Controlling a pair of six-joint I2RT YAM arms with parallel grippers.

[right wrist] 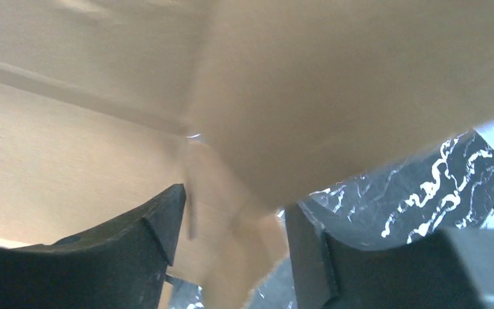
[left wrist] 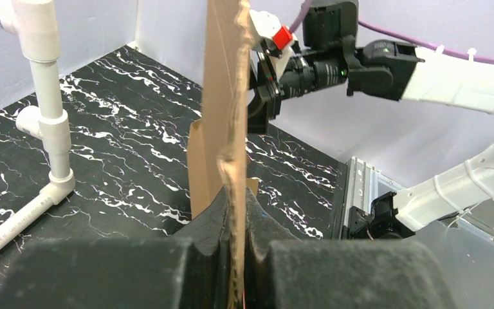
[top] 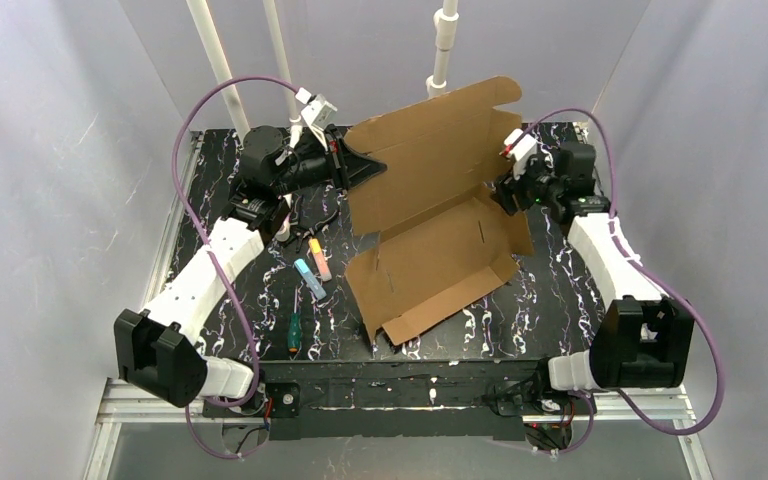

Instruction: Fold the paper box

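Desk: Where is the cardboard right now?

Operator: I have the paper box (top: 440, 235) in the middle of the table (top: 550, 300), half formed. Its base lies flat, the big back panel stands up toward the far side, and a low front wall is raised along the near edge.

Desk: And your jaws?

Operator: My left gripper (top: 360, 168) is clamped tight on the left edge of the upright panel. In its wrist view the sheet rises edge-on from between the pads (left wrist: 206, 219). My right gripper (top: 508, 190) has its jaws apart, straddling the right edge of the box without pinching it.

Desk: What does the next move turn on?

Operator: The box's long axis runs left to right between my two arms, slightly skewed, so each end faces one gripper. The right end sits straight ahead of the parted jaws. I judge the right arm the nearer one for that side's flap, while the left props the panel.

Desk: Count for me.

Operator: One box, with two grippers at it. Left of it and apart, I make out four small tools: one black-handled tool, one orange marker (top: 317, 257), one pale blue marker (top: 309, 279) and one green-handled screwdriver (top: 292, 333).
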